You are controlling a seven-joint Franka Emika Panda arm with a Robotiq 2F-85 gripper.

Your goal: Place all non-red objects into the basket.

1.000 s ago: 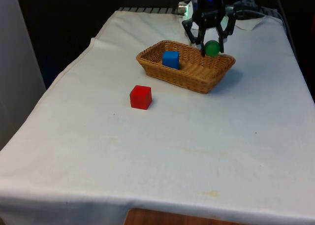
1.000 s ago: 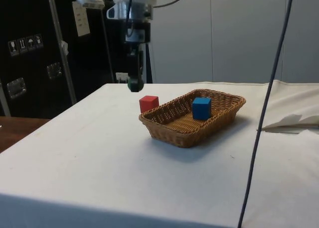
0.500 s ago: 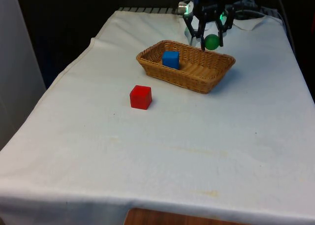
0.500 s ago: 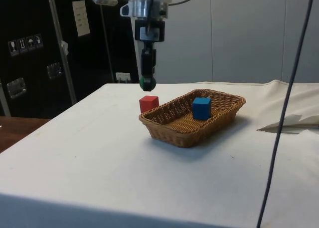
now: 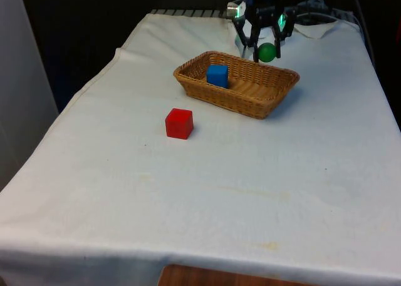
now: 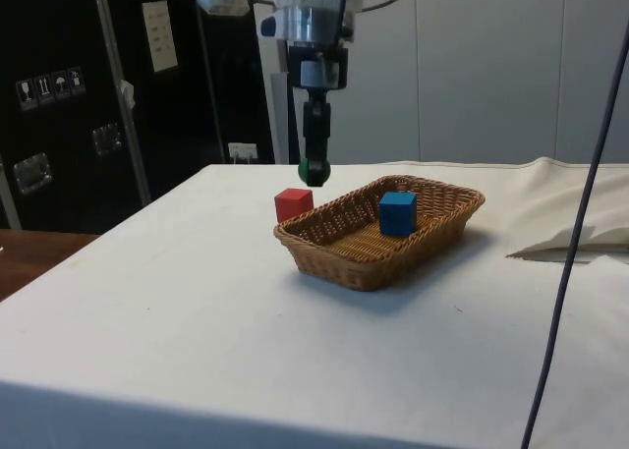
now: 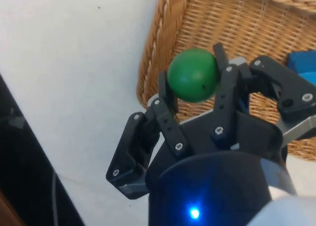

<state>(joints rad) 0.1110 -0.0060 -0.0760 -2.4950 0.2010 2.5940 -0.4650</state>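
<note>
Nearest on the white cloth (image 5: 207, 192) sits the red cube (image 5: 179, 123), alone on open fabric, resting flat and square, well clear of everything else. Up from it, at about two o'clock in the front view, comes the wicker basket (image 5: 263, 103), a shallow oblong tray lying at an angle across the table. Inside it the blue cube (image 5: 217, 76) rests on the woven floor at the nine o'clock end as the front view has it, close against the wall there; from the side view that same blue cube (image 6: 397, 213) sits toward the far end of the basket (image 6: 344, 262), with the red cube (image 6: 293, 203) peeking out just behind the rim. Farther back, the gripper (image 5: 265, 48) hangs above the basket's far rim, at roughly one o'clock from the basket's middle in the front view, fingers pointing straight down. And there is the green ball (image 5: 267, 52), pinched between the two black fingers, jaws closed snugly on its sides, held in the air and touching nothing below. The wrist view confirms it: the green ball (image 7: 193, 75) sits clamped between the fingertips (image 7: 170, 90) with the basket's woven inside beneath it.
</note>
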